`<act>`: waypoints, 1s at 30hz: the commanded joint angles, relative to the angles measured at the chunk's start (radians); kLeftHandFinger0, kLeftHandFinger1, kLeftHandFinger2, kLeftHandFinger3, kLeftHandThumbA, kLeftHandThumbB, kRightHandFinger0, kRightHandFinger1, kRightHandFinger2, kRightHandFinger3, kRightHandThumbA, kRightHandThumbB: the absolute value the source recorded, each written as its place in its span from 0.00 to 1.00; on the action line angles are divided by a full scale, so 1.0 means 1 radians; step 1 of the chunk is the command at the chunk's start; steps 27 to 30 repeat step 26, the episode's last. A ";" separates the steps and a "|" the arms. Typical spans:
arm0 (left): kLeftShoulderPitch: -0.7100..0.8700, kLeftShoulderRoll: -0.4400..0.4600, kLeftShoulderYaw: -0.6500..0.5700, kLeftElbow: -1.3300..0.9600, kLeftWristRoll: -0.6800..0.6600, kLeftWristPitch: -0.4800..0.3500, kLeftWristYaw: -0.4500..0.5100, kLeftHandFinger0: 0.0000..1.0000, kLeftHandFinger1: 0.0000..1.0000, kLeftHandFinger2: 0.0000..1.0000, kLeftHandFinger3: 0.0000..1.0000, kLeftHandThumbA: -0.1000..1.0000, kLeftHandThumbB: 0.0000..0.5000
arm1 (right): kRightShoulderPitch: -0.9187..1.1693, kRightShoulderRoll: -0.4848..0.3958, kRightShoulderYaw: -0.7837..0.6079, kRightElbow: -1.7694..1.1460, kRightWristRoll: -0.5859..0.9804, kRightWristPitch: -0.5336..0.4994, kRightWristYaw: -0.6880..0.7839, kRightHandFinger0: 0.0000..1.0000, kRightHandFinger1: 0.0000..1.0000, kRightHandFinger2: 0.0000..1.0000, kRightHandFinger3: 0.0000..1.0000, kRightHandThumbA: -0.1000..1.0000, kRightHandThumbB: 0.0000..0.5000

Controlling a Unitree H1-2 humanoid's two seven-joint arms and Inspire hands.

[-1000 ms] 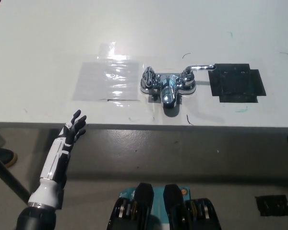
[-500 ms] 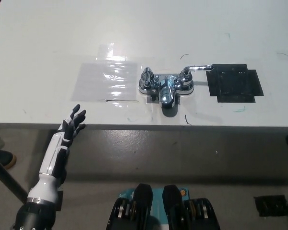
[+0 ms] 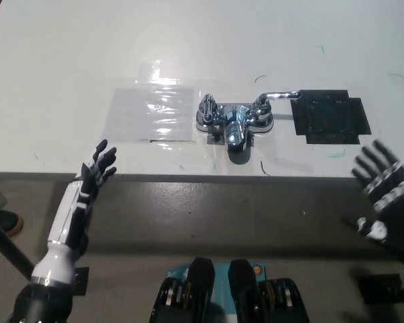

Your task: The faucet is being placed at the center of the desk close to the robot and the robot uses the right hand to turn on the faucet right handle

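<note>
- Shiny chrome two-handled faucet (image 3: 234, 121) stands centrally on the white desk (image 3: 67, 54), its slim right lever handle (image 3: 280, 95) pointing to 3 o'clock.
- Black right hand (image 3: 384, 195), fingers spread and empty, hovers at the faucet's 4 o'clock, well apart.
- White left hand (image 3: 97, 168), fingers spread, at 8 o'clock.

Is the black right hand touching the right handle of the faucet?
No, the right hand is open near the front edge of the desk, well apart from the right handle.
</note>
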 commanded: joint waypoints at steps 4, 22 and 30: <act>0.056 0.015 -0.001 -0.029 -0.003 -0.044 -0.015 1.00 1.00 1.00 1.00 1.00 0.43 | 0.048 0.011 0.062 0.055 -0.064 -0.150 -0.009 1.00 1.00 1.00 1.00 1.00 0.42; 0.135 0.006 -0.020 -0.046 0.006 -0.022 -0.015 1.00 1.00 1.00 1.00 1.00 0.43 | 0.145 -0.004 0.126 0.079 -0.115 -0.207 -0.030 1.00 1.00 1.00 1.00 1.00 0.41; 0.146 0.004 -0.021 -0.050 0.012 -0.019 -0.012 1.00 1.00 1.00 1.00 1.00 0.48 | 0.151 -0.006 0.137 0.087 -0.139 -0.219 -0.041 1.00 1.00 1.00 1.00 1.00 0.43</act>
